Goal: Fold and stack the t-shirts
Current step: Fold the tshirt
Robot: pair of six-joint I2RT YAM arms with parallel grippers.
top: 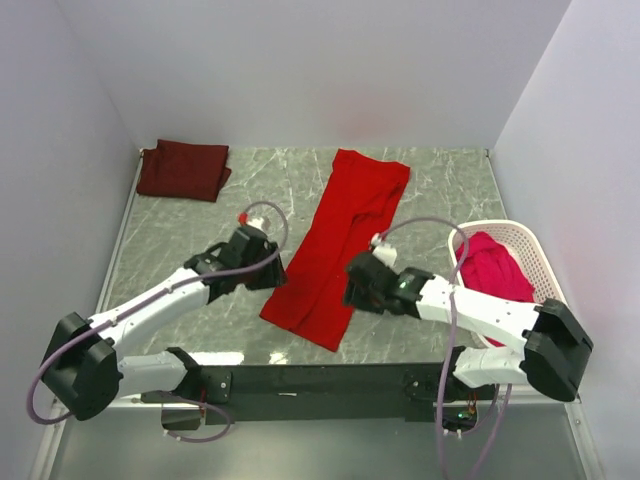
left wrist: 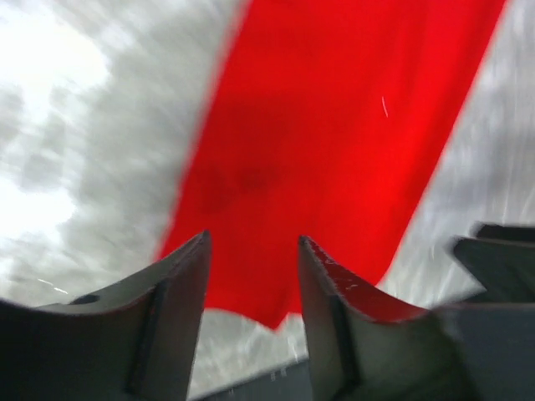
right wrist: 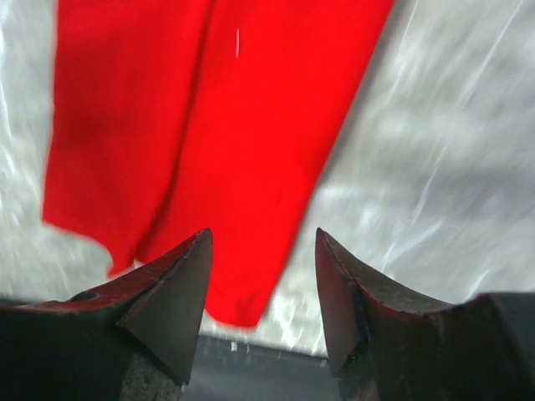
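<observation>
Left fingers (left wrist: 171, 305) and right fingers (right wrist: 167, 305) gape wide, empty; pinch both near-edge corners of the long bright-red cloth t-shirt (top: 338, 245) level before folding

Overhead; wrists close over red t-shirt (top: 335, 240)

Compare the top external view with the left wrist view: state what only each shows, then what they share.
Only top external: the folded dark maroon cloth shirt in the far left corner and the white perforated plastic basket holding a crumpled pinkish-red cloth shirt. Only left wrist: that the left claw has its fingers apart, holding nothing. Both: the long bright red cloth shirt, folded into a strip, lying on the grey marbled tabletop.
</observation>
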